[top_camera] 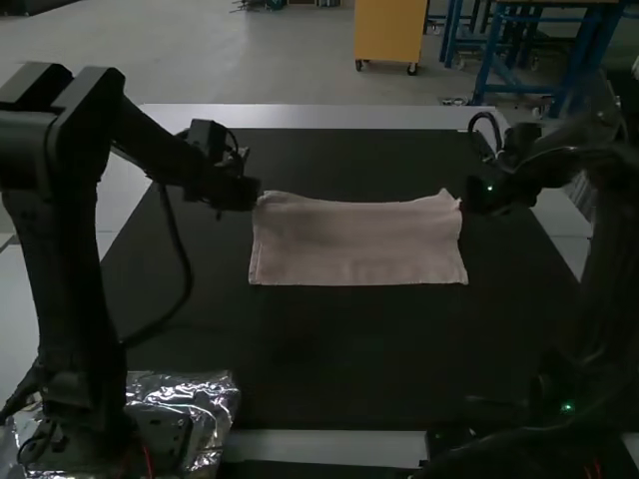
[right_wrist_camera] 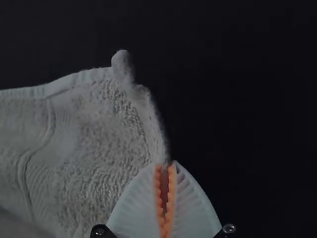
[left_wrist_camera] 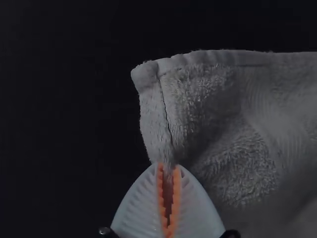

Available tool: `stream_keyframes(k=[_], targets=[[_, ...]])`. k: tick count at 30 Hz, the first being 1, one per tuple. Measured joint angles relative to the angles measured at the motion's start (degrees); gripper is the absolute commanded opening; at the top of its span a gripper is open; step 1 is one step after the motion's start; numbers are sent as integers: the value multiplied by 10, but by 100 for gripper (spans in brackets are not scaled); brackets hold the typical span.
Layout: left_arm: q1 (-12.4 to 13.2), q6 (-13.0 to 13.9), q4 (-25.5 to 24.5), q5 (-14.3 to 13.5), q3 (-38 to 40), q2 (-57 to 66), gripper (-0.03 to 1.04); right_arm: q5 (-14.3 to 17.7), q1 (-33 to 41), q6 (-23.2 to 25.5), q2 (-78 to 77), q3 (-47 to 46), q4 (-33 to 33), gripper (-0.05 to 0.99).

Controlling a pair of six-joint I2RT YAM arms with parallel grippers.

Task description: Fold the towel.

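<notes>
High view: this towel (top_camera: 357, 242) should handle light, soft and floppy, best taken by its side edges near the far corners, where left gripper (left_wrist_camera: 168, 167) and right gripper (right_wrist_camera: 165, 165) clamp it. Pinkish, fuzzy, hemmed, it lies in a wide rectangle on the dark table (top_camera: 339, 369).

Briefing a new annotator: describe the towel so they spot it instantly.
Find the black tabletop; the towel lies beyond its middle. It is a pale pinkish rectangle, wider than deep. It looks matte and fuzzy, unlike the shiny, crinkled sheet by the base of the left arm.
</notes>
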Motion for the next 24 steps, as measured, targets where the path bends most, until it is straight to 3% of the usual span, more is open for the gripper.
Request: stream_keyframes(k=[10,24], targets=[[0,4,-22,9,-68,-87,2,-24,-11,-19,-78,-71,-16,-2],[0,6,-51,10,-185,-203,2,-32,-11,-26,-166,-191,-36,-2]])
